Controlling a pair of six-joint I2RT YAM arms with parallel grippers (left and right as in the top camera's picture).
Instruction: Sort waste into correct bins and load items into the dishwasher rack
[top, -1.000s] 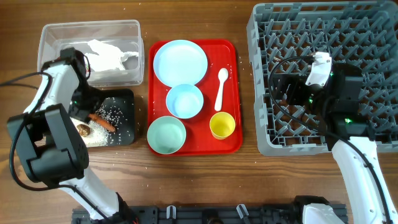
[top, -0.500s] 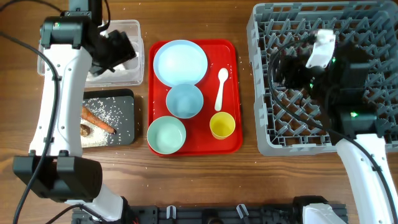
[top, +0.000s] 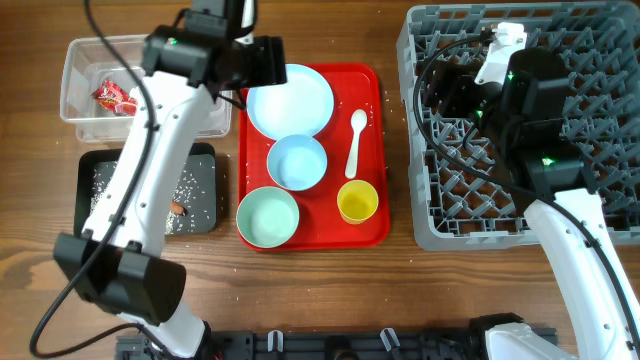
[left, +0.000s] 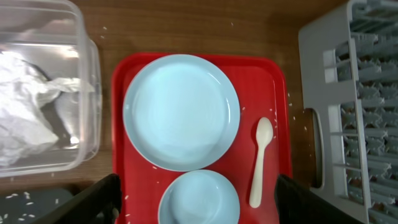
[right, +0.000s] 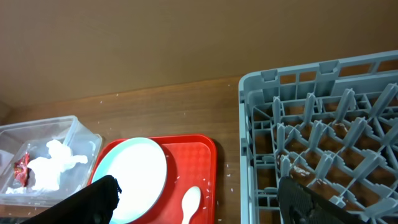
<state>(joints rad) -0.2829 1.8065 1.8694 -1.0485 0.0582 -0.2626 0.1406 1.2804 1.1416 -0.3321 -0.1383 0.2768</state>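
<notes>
My left gripper (top: 262, 62) (left: 199, 208) is open and empty, above the light blue plate (top: 292, 100) (left: 180, 112) on the red tray. Below the plate sit two light blue bowls (top: 297, 162) (top: 268, 216), a yellow cup (top: 357, 202) and a white spoon (top: 355, 140) (left: 260, 162). The clear tub (top: 75, 125) holds the red wrapper (top: 115, 97) (right: 23, 169) and the napkin (left: 25, 112) (right: 53, 168). The black tray (top: 95, 170) holds rice and an orange-brown carrot end (top: 178, 209), the remainder hidden under my arm. My right gripper (top: 447, 92) (right: 199, 208) is open and empty over the grey rack (top: 590, 215) (right: 323, 124).
The red serving tray (top: 378, 150) (left: 280, 87) lies between the bins and the rack. Loose rice grains are scattered on the wood around it. My left arm crosses over the tub and the black tray.
My left arm swung from the black tray, past the tub, to above the plate. The red wrapper now shows in the tub. My right gripper moved up and forward over the rack.
</notes>
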